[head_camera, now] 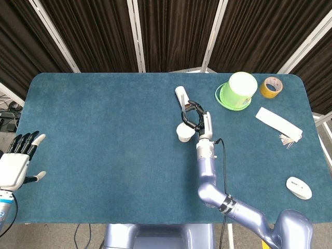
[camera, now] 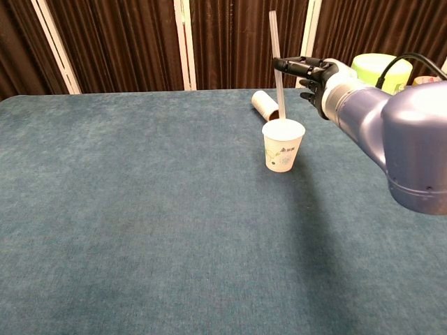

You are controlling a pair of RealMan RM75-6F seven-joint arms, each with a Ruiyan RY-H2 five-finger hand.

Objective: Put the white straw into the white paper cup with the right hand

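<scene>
The white paper cup (camera: 283, 144) (head_camera: 183, 132) stands upright near the middle of the blue table. My right hand (camera: 305, 72) (head_camera: 195, 118) hovers just above and behind it, pinching the white straw (camera: 276, 63) near its middle. The straw stands almost upright, its lower end at the cup's rim, seemingly just inside the mouth. In the head view the straw is mostly hidden by the hand. My left hand (head_camera: 18, 161) is open, fingers spread, off the table's left front edge.
A cardboard tube (head_camera: 181, 96) (camera: 267, 105) lies just behind the cup. A green cup on a green plate (head_camera: 239, 90), a tape roll (head_camera: 271, 86), a white packet with sticks (head_camera: 279, 123) and a white mouse-like object (head_camera: 299, 187) sit on the right side.
</scene>
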